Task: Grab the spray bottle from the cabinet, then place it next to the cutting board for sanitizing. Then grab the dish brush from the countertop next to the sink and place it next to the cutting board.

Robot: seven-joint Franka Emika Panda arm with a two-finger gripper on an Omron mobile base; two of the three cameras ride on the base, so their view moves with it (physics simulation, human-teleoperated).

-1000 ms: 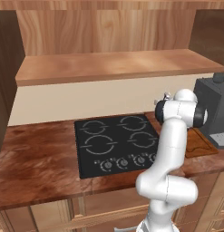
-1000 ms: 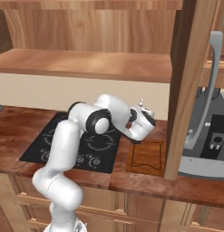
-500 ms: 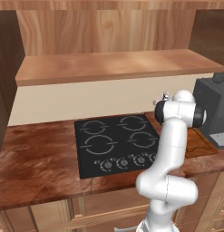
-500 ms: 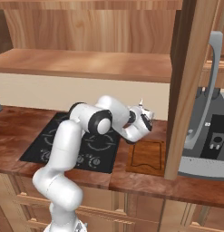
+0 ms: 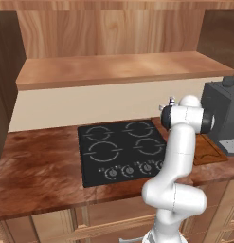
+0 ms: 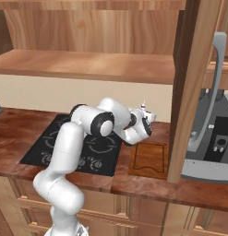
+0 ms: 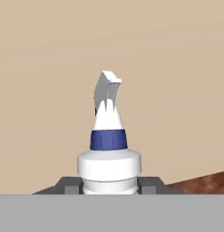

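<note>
White spray bottle [image 7: 109,149] sits clamped between the claw [image 7: 109,185] fingers.

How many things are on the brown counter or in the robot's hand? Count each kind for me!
Spray bottle, held in the gripper: 1
Cutting board: 1
Stove top: 1
Coffee machine: 1
Total: 4
</note>
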